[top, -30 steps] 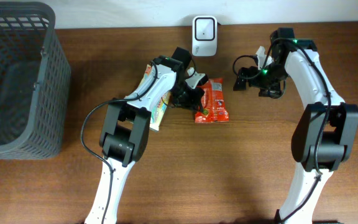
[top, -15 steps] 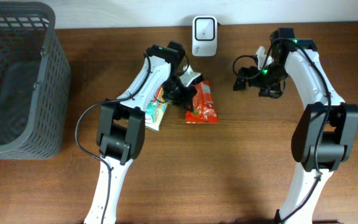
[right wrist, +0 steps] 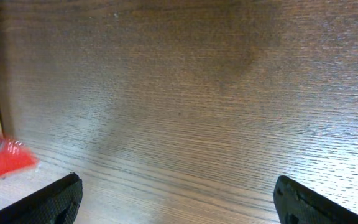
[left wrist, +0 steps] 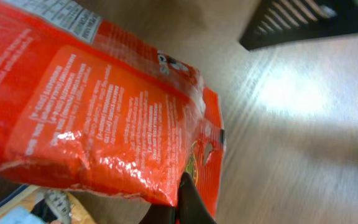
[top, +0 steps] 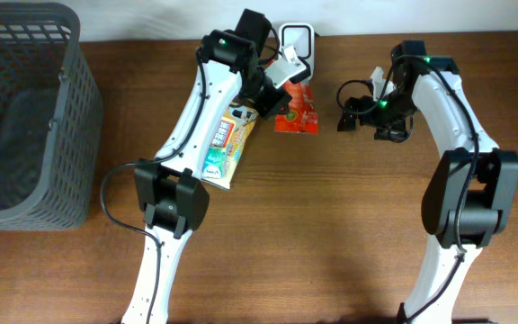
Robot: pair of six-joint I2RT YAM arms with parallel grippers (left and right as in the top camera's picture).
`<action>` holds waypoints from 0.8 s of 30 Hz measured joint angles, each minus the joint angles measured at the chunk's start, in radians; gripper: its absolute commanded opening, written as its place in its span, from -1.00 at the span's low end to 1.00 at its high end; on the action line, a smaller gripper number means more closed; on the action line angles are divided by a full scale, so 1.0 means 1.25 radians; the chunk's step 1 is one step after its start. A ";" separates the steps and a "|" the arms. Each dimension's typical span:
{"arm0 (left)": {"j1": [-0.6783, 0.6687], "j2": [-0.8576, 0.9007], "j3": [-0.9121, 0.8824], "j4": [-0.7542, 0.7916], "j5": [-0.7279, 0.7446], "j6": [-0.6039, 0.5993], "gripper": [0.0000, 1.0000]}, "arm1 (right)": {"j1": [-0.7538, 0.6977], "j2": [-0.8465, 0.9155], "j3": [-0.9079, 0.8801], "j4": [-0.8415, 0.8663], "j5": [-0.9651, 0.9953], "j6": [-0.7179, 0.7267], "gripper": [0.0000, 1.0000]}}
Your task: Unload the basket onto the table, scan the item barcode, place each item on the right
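Observation:
A red snack packet (top: pixel 297 110) hangs just in front of the white barcode scanner (top: pixel 295 45) at the table's back edge. My left gripper (top: pixel 271 93) is shut on the packet's edge. In the left wrist view the packet (left wrist: pixel 104 118) fills the left half, its printed back toward the camera, and the gripper (left wrist: pixel 182 190) pinches its lower corner. My right gripper (top: pixel 352 114) stands to the packet's right, above bare wood. In its own view the right gripper (right wrist: pixel 178 185) is open and empty, and a red corner of the packet (right wrist: pixel 2 158) shows at the left edge.
A yellow-green snack packet (top: pixel 227 148) lies on the table under the left arm. A dark mesh basket (top: pixel 84 117) stands at the far left. The tabletop is brown wood.
My left gripper has carried the red packet up and back from the table's middle to just in front of the scanner, uncovering the yellow-green packet. The right arm has not moved.

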 measured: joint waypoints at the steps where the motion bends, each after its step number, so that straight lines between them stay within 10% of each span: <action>1: 0.000 0.000 0.010 -0.016 0.001 0.033 -1.00 | 0.000 0.000 0.000 0.000 0.000 0.000 0.97; 10: -0.004 -0.034 0.018 -0.053 0.003 0.292 -1.00 | 0.000 0.000 0.000 0.003 0.000 0.000 0.97; 24: 0.006 -0.043 0.019 -0.040 0.022 0.434 -1.00 | 0.000 0.000 0.000 0.071 0.000 0.000 0.97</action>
